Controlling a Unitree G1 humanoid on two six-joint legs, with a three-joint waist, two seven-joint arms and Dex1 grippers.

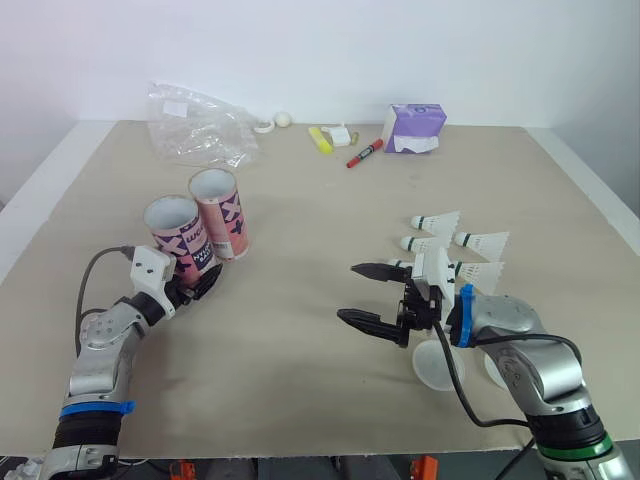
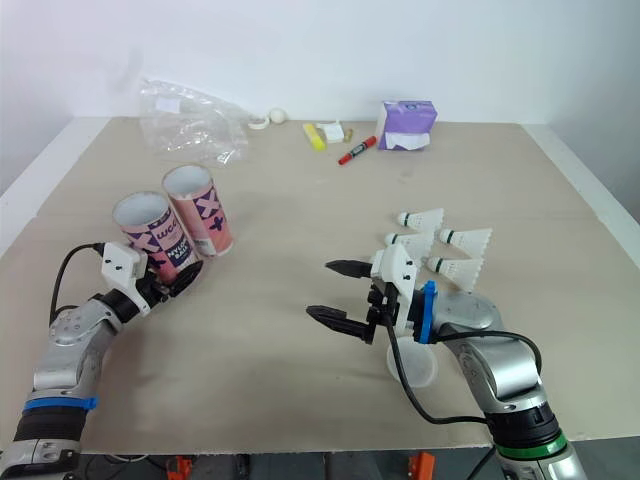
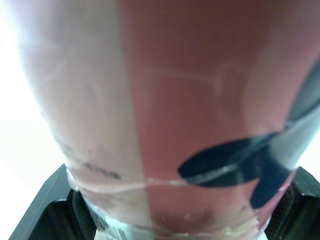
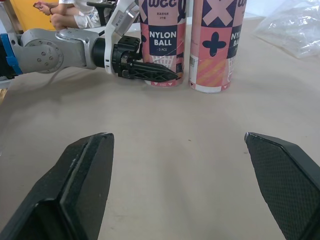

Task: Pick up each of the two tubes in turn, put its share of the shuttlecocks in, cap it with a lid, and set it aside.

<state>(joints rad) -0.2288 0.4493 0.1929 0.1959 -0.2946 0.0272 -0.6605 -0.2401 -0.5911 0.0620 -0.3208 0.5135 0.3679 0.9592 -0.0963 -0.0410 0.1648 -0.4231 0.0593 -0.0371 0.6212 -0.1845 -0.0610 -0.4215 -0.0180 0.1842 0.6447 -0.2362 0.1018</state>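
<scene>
from the head we see the left gripper clamped low on the near tube, just beside the far tube on the table. the right gripper hovers wide open, with shuttlecocks and clear lids near it. at the left wrist, black fingers press that tube's base. the right wrist faces both standing tubes between spread jaws.

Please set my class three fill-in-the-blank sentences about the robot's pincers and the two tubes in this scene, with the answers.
The left pincer holds the near tube at its ___.
The right pincer is ___ and empty.
The far tube stands ___, uncapped.
Missing words: base; open; upright.
</scene>
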